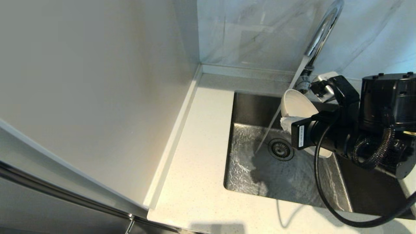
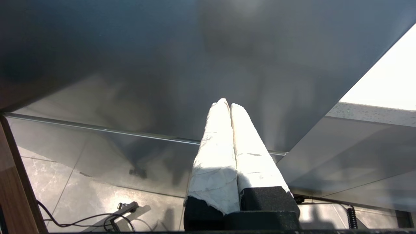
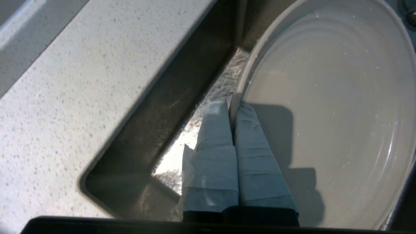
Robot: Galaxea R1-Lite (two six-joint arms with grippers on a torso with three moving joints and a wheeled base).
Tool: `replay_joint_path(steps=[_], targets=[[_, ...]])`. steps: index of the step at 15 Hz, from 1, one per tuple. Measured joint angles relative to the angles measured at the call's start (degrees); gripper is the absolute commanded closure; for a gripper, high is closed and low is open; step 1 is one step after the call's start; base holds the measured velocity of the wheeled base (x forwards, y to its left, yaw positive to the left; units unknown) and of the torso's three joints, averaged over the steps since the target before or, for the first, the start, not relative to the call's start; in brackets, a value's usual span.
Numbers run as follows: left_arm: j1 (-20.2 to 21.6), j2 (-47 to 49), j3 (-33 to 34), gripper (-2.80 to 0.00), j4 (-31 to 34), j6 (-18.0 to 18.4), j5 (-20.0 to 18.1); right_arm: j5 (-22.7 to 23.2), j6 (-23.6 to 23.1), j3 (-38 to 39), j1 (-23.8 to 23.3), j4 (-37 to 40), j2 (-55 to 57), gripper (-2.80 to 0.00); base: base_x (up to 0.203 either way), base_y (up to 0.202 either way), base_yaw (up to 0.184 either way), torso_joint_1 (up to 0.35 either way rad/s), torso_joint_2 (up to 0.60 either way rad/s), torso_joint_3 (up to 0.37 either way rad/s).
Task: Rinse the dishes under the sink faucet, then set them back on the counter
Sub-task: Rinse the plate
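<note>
Clamped on the plate (image 3: pixel 325 107) rim, the right tool (image 3: pixel 233 110) is held over the sink (image 1: pixel 247 169), beside the water stream from the faucet (image 1: pixel 321 32). Parked below the counter (image 1: pixel 195 182), the left tool (image 2: pixel 229 105) is seen pressed together, empty.

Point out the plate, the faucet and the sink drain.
plate (image 3: pixel 325 97), right wrist view, wet inner face.
faucet (image 1: pixel 321 32), head view, chrome gooseneck.
sink drain (image 1: pixel 280 149), head view, round strainer.

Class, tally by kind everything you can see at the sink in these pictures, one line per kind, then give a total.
Plates: 1, the plate clamped at its rim by the right gripper
Faucets: 1, the faucet, running
Sinks: 1, the sink
Grippers: 2, with the left gripper parked away
Total: 5
</note>
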Motion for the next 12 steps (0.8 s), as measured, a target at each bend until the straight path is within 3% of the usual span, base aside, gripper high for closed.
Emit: replay_joint_path(steps=[9, 12], targets=[[0.0, 0.0, 0.0, 0.00, 0.0, 0.0, 0.0, -3.1, 0.2, -2.9, 0.7, 0.1, 4.2, 0.00, 0.000, 0.000, 0.000, 0.000, 0.00, 0.000], [0.0, 0.0, 0.0, 0.00, 0.0, 0.0, 0.0, -4.0, 2.5, -2.6, 0.7, 0.5, 4.2, 0.00, 0.000, 0.000, 0.000, 0.000, 0.00, 0.000]])
